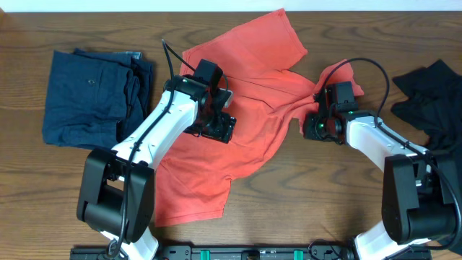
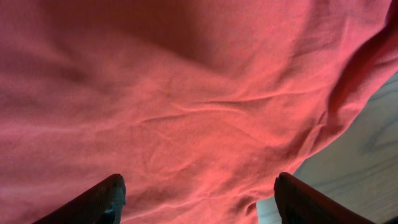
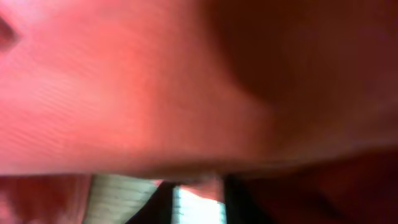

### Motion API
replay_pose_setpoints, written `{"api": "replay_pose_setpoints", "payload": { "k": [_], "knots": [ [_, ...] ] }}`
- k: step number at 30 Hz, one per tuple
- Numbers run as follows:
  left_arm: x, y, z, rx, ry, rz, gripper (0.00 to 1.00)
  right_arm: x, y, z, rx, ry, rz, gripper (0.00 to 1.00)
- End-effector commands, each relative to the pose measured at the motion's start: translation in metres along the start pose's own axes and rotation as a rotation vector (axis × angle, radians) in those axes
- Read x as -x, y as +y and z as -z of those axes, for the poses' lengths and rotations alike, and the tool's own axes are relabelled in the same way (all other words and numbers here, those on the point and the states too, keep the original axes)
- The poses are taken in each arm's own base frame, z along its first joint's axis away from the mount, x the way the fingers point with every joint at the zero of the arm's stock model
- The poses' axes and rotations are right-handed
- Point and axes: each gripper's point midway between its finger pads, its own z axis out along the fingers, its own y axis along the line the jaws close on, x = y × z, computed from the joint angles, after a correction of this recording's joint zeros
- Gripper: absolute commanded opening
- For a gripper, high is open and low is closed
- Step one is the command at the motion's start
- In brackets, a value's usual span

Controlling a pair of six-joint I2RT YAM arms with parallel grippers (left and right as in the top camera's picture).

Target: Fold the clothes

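Wooden tabletop carries crumpled red shirt at centre; left fingers spread above it; right fingers against its sleeve, closing; cloth judged soft, light, limp; best taken at hem corners

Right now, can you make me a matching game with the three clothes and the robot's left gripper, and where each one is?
Things:
1. red T-shirt
2. navy garment
3. black garment
4. left gripper

Places or states:
A. on the robot's right side of the table
B. open, hovering just over red fabric
C. rumpled in the middle of the table
D. on the robot's left side of the table

Pairs: 1-C, 2-D, 3-A, 4-B
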Motion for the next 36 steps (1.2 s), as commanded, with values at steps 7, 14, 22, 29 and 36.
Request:
{"api": "replay_pose_setpoints", "payload": {
  "k": [7,14,22,29,36],
  "knots": [
    [-0.001,-0.003,0.001,-0.010,0.000,-0.005,0.77,-0.019,-0.033,0.004,-0.157,0.077,-0.033,0.01],
    [-0.003,-0.003,0.001,-0.009,0.012,-0.002,0.78,0.002,-0.042,0.069,-0.209,0.021,-0.053,0.01],
    [-0.004,-0.002,0.001,-0.009,0.014,-0.001,0.78,0.010,-0.068,0.154,-0.287,-0.107,-0.113,0.01],
    [0.001,-0.003,0.001,-0.010,-0.007,-0.007,0.78,0.000,-0.020,0.126,-0.080,-0.033,-0.024,0.42],
    [0.001,-0.003,0.001,-0.010,-0.007,-0.007,0.77,0.002,0.003,0.058,-0.169,0.020,0.145,0.55]
  ]
}}
